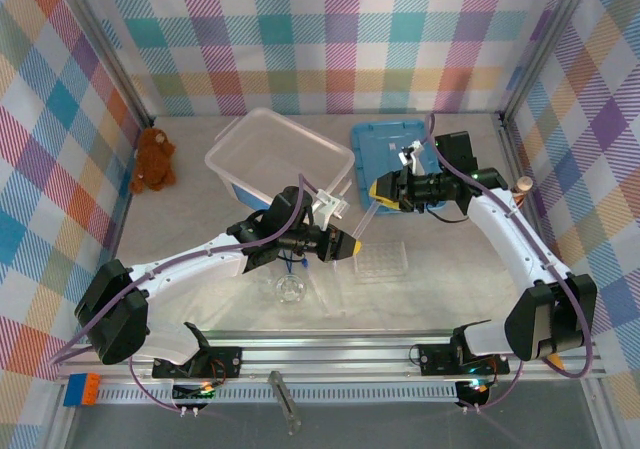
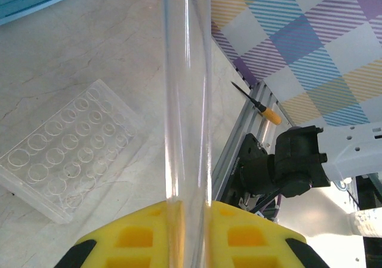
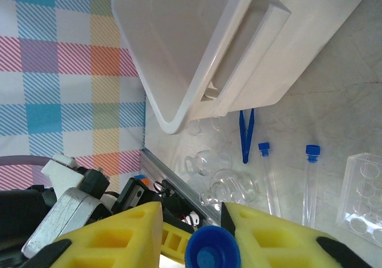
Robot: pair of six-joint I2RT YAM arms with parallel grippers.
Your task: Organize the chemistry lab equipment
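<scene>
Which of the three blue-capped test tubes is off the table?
The test tube gripped in the left hand, its blue cap inside the right hand. The other two tubes lie on the table beside the tweezers.

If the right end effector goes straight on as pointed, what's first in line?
The blue cap between the fingers of the right end effector; past it, probably the white bin, depth unclear.

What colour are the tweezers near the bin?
Blue; the tweezers show best in the right wrist view.
</scene>
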